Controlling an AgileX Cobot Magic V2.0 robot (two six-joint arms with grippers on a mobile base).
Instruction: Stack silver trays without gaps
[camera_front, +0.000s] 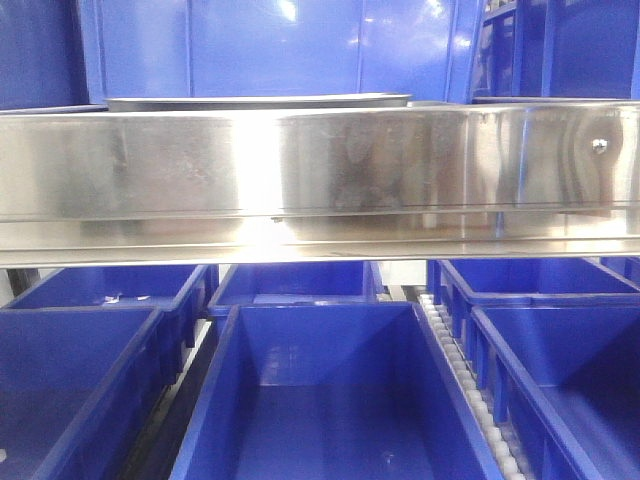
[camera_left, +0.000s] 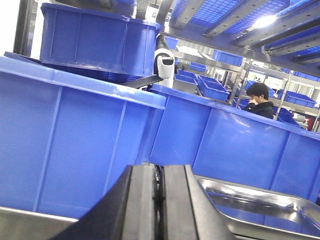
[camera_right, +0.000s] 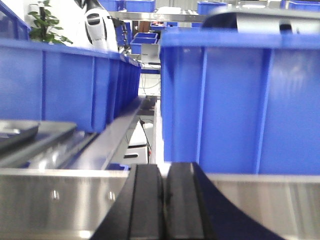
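Only the dark rim of a silver tray (camera_front: 260, 101) shows in the front view, on the shelf just above the steel rail. In the left wrist view a shiny silver tray (camera_left: 260, 205) lies low at the right, in front of a blue bin. My left gripper (camera_left: 160, 170) is shut with nothing in it, just left of that tray. In the right wrist view part of a silver tray (camera_right: 20, 132) appears at the far left. My right gripper (camera_right: 164, 167) is shut and empty, well right of it, over the rail. Neither gripper appears in the front view.
A long brushed-steel shelf rail (camera_front: 320, 185) spans the front view, with open blue bins (camera_front: 320, 400) on the level below. Tall blue bins (camera_left: 75, 145) (camera_right: 240, 100) stand close behind both grippers. A person (camera_left: 260, 100) sits in the far background.
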